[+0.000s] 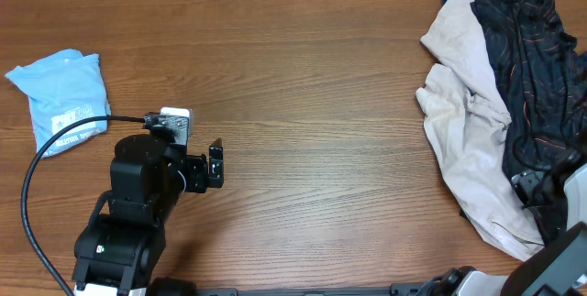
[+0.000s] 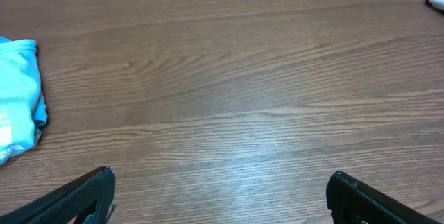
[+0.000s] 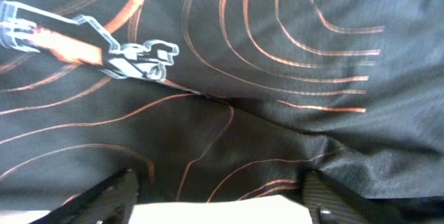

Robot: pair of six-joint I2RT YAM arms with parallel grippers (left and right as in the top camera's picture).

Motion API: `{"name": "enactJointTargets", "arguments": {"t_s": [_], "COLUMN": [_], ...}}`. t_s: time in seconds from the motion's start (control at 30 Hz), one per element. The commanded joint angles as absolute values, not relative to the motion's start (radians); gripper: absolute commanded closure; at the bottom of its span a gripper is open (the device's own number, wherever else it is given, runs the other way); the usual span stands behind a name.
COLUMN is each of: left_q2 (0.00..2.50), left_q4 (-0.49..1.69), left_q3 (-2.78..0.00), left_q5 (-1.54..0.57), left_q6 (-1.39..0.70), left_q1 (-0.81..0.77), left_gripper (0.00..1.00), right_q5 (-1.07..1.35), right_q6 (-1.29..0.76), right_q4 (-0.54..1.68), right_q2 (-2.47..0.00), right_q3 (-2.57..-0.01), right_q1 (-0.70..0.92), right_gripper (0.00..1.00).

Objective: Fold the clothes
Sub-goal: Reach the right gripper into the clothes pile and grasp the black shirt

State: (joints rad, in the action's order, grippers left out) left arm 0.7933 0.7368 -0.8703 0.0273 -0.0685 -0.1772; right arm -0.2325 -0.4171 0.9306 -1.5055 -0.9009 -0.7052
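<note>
A folded light blue garment [image 1: 60,94] lies at the upper left of the table [image 1: 312,76], and right of it the left hand [image 1: 215,163] hovers released, fingers wide over the wood. At the far right a cream garment [image 1: 468,140] lies crumpled against the black T-shirt [image 1: 532,58], with the right hand [image 3: 218,182] down on the black cloth; whether it grips I cannot tell

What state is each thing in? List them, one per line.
Black shirt: crumpled, unfolded, atop the cream garment.
Cream garment: crumpled, unfolded.
Light blue garment: folded, apart from the pile.
Left end effector: open, over bare table.
Right end effector: open, at the black shirt.
</note>
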Motion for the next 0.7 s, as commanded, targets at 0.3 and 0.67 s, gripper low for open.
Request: {"name": "enactJointTargets", "arguments": {"t_s": [0.3, 0.67], "left_q2": [0.791, 0.791], "left_q4": [0.732, 0.728], "left_q3": [-0.897, -0.897], "left_q5": [0.033, 0.033], "left_q6": [-0.056, -0.056], "left_q1": [-0.184, -0.184], "left_gripper": [0.0, 0.0], "right_q5": [-0.242, 0.092], "right_q6": [-0.45, -0.281], "right_q4": [0.97, 1.156], "right_q2": [-1.515, -1.386], "right_q3": [-0.934, -1.266], "right_q1": [-0.706, -0.635], "right_gripper": [0.96, 0.96]}}
